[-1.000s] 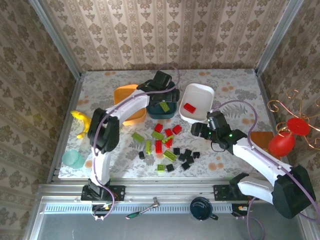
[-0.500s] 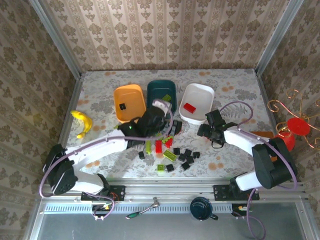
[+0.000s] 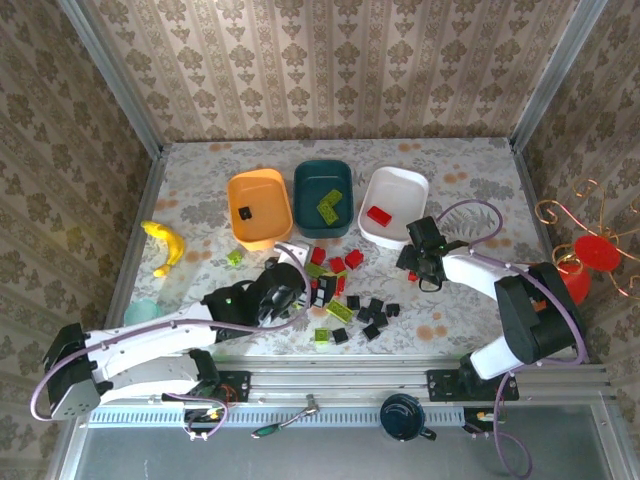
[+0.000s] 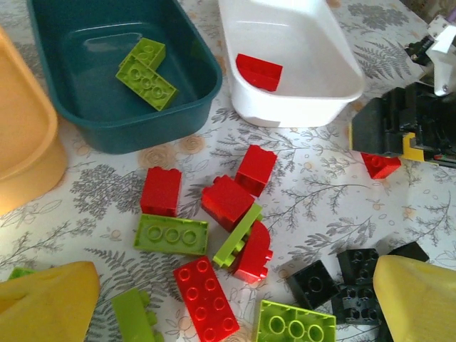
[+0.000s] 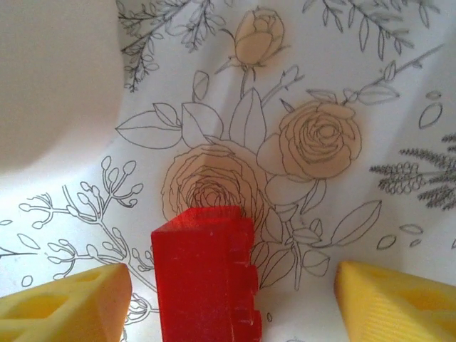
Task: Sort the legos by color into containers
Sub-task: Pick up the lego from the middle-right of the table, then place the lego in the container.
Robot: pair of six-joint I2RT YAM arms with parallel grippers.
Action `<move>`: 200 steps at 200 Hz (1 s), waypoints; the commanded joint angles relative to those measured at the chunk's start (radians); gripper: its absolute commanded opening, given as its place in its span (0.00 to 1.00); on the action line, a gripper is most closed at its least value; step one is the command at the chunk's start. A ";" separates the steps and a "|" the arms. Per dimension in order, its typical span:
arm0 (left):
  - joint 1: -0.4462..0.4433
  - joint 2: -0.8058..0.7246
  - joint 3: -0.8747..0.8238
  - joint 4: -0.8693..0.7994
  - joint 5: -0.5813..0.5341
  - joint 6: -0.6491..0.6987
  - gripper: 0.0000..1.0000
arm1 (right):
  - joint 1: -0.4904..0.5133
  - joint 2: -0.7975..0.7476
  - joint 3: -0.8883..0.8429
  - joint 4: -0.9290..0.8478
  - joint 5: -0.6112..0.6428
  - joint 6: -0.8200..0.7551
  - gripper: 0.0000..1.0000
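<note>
**Legos (image 3: 345,295) loose at mid-surface, both pincers released**

The left pincer (image 4: 231,310) stood spread wide and well above the loose pile, grasping nothing. Its yellow fingertips (image 4: 46,303) sat at either side of the wrist view. Between and just beyond them lay a jumble of red, lime green and black bricks, several touching or leaning on one another.

The right pincer (image 5: 229,301) was also released. Its two yellow tips straddled a single red brick (image 5: 205,274), with bare floral surface (image 5: 320,142) showing on both sides of the brick. That brick lay apart from the pile, toward the right edge and just beside the near wall of the white tub (image 3: 400,185).

Beyond the pile, three tubs stood in a row toward the far edge. The orange tub (image 3: 265,185) on the left held one black brick (image 3: 245,211). The teal tub (image 3: 320,175) in the middle held lime green bricks (image 4: 144,69). The white tub on the right held one red piece (image 4: 258,71).

A lone green brick (image 3: 234,258) lay left of the pile, near the orange tub. A yellow banana (image 3: 165,243) lay by the left edge.
</note>
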State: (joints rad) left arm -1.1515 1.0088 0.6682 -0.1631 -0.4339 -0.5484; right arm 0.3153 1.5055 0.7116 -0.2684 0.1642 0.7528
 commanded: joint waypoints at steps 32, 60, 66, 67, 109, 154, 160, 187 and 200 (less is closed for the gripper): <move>-0.004 -0.069 -0.037 -0.043 -0.086 -0.064 1.00 | 0.029 -0.086 -0.018 -0.016 -0.018 -0.061 0.31; 0.006 -0.141 -0.069 -0.073 -0.104 -0.075 1.00 | 0.083 -0.259 -0.030 -0.034 -0.043 -0.115 0.23; 0.007 -0.160 -0.075 -0.084 -0.109 -0.077 1.00 | 0.094 -0.301 -0.030 -0.029 -0.052 -0.126 0.23; 0.007 -0.163 -0.076 -0.085 -0.110 -0.077 1.00 | 0.096 -0.304 -0.029 -0.028 -0.053 -0.128 0.23; 0.012 -0.264 -0.112 -0.183 -0.157 -0.123 1.00 | 0.084 -0.244 0.181 -0.050 -0.048 -0.210 0.21; 0.015 -0.339 -0.110 -0.319 -0.195 -0.213 1.00 | -0.001 0.135 0.469 -0.063 -0.021 -0.229 0.20; 0.015 -0.346 -0.110 -0.341 -0.198 -0.226 1.00 | -0.007 0.174 0.503 -0.069 -0.015 -0.233 0.20; 0.019 -0.368 -0.106 -0.411 -0.198 -0.261 1.00 | -0.036 0.315 0.635 -0.107 0.001 -0.239 0.24; 0.023 -0.367 -0.102 -0.435 -0.197 -0.267 1.00 | -0.047 0.359 0.685 -0.120 -0.011 -0.234 0.34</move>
State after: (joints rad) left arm -1.1423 0.6521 0.5636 -0.4965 -0.6041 -0.7612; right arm 0.2852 1.8080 1.3014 -0.3271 0.1329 0.5335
